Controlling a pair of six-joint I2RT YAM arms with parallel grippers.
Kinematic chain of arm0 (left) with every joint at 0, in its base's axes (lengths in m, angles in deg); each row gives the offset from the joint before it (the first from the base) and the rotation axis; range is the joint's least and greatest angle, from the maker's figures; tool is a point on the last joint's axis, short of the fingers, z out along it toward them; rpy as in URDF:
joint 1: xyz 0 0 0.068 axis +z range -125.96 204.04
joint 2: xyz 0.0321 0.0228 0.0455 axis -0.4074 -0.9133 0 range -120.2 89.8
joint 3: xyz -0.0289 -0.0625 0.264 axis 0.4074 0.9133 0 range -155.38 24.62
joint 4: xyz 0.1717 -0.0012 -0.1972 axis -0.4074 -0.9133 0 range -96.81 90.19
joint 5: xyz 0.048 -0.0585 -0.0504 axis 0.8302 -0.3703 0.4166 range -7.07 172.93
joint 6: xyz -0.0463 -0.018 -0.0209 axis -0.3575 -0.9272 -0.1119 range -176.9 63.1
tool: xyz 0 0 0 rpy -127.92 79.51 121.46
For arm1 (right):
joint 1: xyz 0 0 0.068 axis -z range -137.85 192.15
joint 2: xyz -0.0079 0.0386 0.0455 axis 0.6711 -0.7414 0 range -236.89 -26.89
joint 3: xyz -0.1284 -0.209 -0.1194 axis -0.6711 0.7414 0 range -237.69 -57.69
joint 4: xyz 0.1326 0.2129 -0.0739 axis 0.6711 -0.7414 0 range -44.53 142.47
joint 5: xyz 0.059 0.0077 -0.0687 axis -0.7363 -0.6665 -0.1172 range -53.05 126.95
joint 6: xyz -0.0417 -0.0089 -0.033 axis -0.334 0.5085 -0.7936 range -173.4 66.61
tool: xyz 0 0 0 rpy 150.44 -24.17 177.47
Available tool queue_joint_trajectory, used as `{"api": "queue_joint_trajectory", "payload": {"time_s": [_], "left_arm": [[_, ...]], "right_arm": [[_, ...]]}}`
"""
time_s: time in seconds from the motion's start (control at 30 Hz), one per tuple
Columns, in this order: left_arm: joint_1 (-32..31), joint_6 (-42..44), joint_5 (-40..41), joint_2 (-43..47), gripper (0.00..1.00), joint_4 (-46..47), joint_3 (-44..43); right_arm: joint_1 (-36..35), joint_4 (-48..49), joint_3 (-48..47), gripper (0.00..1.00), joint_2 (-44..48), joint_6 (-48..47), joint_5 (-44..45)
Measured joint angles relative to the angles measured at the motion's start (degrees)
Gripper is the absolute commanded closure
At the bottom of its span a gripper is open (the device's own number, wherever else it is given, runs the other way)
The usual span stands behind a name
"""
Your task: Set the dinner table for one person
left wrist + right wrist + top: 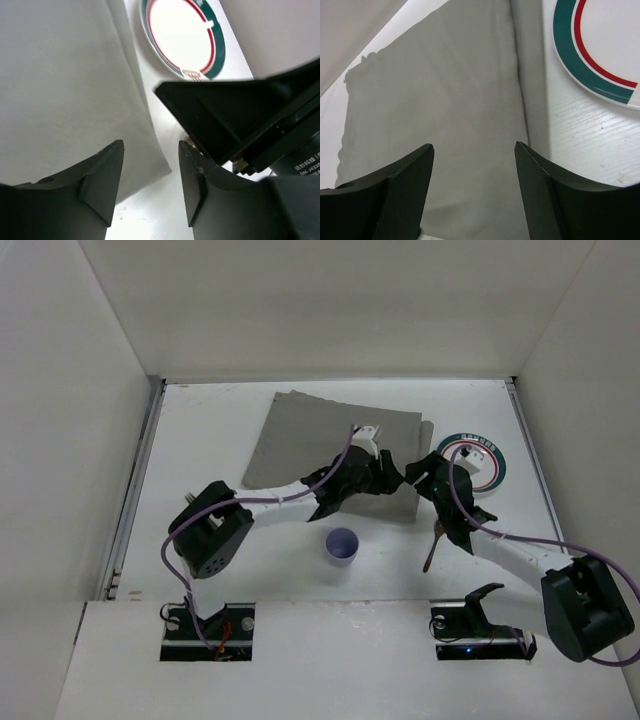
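Note:
The dinner table point(215, 430) is a white tabletop carrying a grey cloth mat point(330, 445) at its middle back. A white plate with a green and red rim point(482, 458) lies right of the mat. A purple cup point(342, 545) stands upright in front of the mat. A thin brown utensil point(431, 548) lies near the right arm. My left gripper point(393, 474) and right gripper point(424, 472) meet over the mat's near right corner. In the left wrist view the left gripper point(151, 145) is open and empty. In the right wrist view the right gripper point(474, 145) is open over the mat point(445, 100).
White walls enclose the table on the left, back and right. Thin metal strips point(140, 470) run along the side edges. In the left wrist view the right arm's black body point(240, 120) sits close, between my left fingers and the plate point(180, 35).

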Motion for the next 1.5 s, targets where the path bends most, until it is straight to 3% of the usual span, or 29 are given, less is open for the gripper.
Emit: {"api": "queue_joint_trajectory", "payload": {"time_s": [0.1, 0.2, 0.27, 0.33, 0.4, 0.47, 0.6, 0.8, 1.0, 1.33, 1.5], "left_arm": [[3.06, 0.02, 0.11, 2.84, 0.51, 0.96, 2.51], [7.72, -0.48, 1.95, 6.49, 0.51, 1.05, 5.64], [11.80, -1.01, 4.39, 8.09, 0.51, 0.59, 7.08], [16.31, -1.64, 7.63, 8.31, 0.52, -0.70, 7.56], [20.24, -2.47, 10.71, 8.04, 0.56, -3.02, 7.82], [23.43, -3.52, 13.40, 7.72, 0.59, -4.61, 8.50], [24.63, -5.73, 16.92, 7.54, 0.58, -6.23, 12.81], [24.55, -9.55, 21.11, 12.26, 0.57, -8.26, 24.37], [26.23, -13.66, 25.00, 21.00, 0.54, -8.81, 31.58], [30.95, -18.01, 25.05, 20.02, 0.53, -7.48, 33.99], [33.51, -20.52, 23.71, 17.14, 0.63, -2.12, 33.70]], "right_arm": [[0.04, -0.57, 0.00, 0.28, -0.02, 0.13, 0.31], [0.07, -1.03, -0.04, 0.37, -0.70, 0.17, 0.61], [0.04, -1.29, -0.15, 0.58, -1.73, 0.28, 0.61], [0.04, -1.79, -0.24, 0.90, -2.62, 0.15, 0.59], [0.04, -2.75, -0.85, 0.99, -3.74, 0.39, 0.42], [0.04, -4.26, -2.23, 0.95, -5.42, 0.55, -0.22], [0.07, -5.86, -4.04, 0.58, -8.17, 0.90, -0.50], [0.24, -7.58, -4.33, 0.42, -9.11, 1.09, 1.05], [1.07, -10.71, -5.66, 0.38, -10.47, 2.08, 1.88], [1.44, -15.04, -7.74, 0.46, -11.34, 6.21, -0.72], [0.68, -16.72, -7.76, 0.45, -11.37, 8.63, -0.74]]}}
